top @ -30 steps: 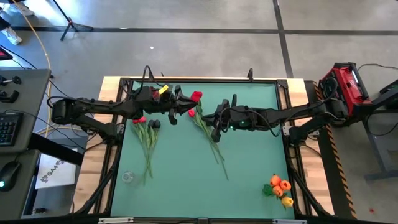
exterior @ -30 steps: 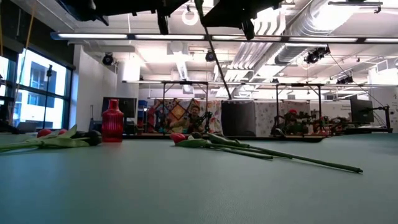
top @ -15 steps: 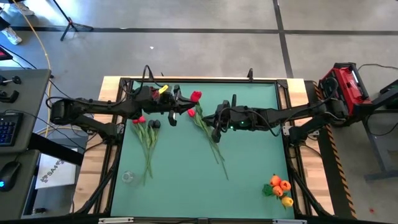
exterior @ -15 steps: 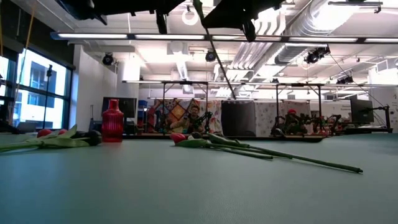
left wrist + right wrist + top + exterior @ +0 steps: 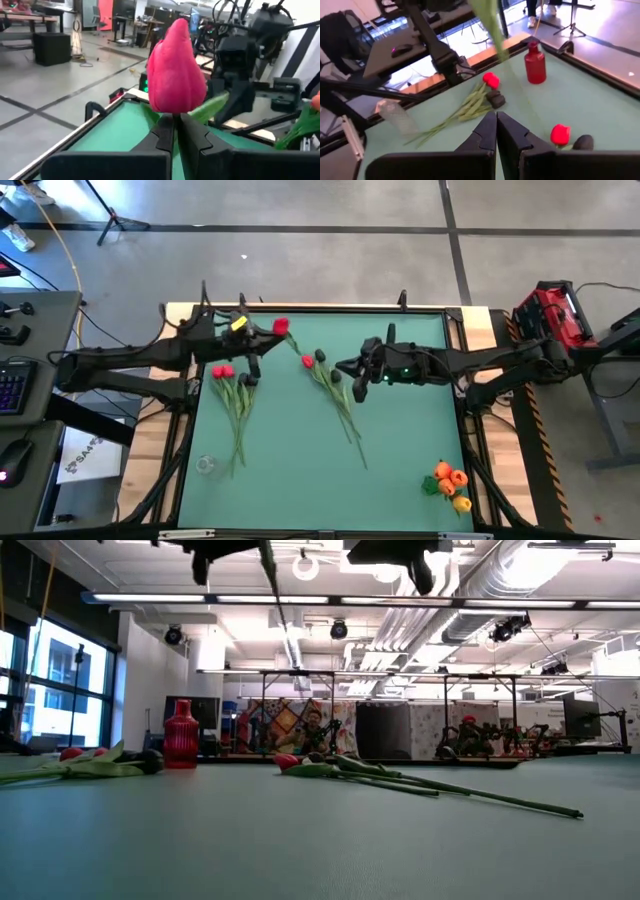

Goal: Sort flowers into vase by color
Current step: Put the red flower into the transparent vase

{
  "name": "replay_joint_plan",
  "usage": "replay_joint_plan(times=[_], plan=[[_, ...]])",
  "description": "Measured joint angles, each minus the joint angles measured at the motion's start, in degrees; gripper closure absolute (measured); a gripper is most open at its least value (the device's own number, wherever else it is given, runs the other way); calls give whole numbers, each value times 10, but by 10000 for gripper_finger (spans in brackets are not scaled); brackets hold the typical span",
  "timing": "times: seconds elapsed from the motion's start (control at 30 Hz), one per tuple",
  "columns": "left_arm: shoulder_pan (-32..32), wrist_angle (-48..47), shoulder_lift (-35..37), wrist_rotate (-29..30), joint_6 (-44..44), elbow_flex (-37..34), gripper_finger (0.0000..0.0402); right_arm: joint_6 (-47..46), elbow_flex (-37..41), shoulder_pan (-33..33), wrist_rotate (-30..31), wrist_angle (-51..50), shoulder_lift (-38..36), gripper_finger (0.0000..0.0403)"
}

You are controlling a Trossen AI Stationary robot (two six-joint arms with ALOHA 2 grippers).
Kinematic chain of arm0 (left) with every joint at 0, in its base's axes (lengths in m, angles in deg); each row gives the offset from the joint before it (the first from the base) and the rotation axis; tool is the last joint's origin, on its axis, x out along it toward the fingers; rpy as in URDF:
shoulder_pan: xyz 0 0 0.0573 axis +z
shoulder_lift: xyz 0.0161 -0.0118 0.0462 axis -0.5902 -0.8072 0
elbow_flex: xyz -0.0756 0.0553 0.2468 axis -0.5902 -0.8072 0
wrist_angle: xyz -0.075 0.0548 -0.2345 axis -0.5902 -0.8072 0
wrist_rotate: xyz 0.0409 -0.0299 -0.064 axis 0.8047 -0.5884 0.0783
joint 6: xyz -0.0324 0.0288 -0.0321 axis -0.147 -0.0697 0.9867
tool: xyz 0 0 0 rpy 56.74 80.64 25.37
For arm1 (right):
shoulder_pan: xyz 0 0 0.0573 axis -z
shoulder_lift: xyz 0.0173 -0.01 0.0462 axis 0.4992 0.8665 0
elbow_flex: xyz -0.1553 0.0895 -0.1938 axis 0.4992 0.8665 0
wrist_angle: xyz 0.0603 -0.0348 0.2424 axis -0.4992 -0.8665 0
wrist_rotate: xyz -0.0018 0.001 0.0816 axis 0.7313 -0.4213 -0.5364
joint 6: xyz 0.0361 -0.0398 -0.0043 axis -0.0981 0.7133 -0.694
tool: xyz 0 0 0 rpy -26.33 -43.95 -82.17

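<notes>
A red tulip [image 5: 281, 326] is carried above the table's far left part, and its head [image 5: 177, 65] fills the left wrist view. My left gripper [image 5: 262, 338] is shut on it. My right gripper [image 5: 355, 370] hovers mid-table, shut and empty [image 5: 496, 120]. One bunch of red and black tulips [image 5: 235, 395] lies flat on the left. A second bunch [image 5: 335, 395] lies flat in the middle. Orange and yellow tulips [image 5: 450, 483] stand at the near right corner. A red vase [image 5: 535, 62] stands near the far left edge [image 5: 180, 735]. My left gripper pinches the red tulip's stem just below the head [image 5: 173, 116] between its two fingers, coming from the table's left side. The tulip is lifted clear. Its head stands past the fingertips, and its stem [image 5: 278, 595] hangs slanting down below the gripper.
A clear vase [image 5: 206, 466] stands near the table's near left corner. The left arm covers the far left of the mat. Bare green mat [image 5: 300, 480] lies between the bunches and toward the near edge. A person sits in the room beyond the table [image 5: 315, 725].
My left gripper has carried the red tulip toward the table's left and far edges, and the hanging stem has swung along with it. My right gripper has drawn back a little toward the table's right edge, away from the stem.
</notes>
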Motion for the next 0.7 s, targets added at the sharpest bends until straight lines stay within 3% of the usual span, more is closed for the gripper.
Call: replay_joint_plan(times=[0.27, 0.7], plan=[[-21, -48, 42, 32, 0, 1, 401, -29, 0, 24, 1, -17, 1, 402], [-126, -452, 45, 143, 56, 194, 401, -24, 0, 73, -28, -9, 1, 402]])
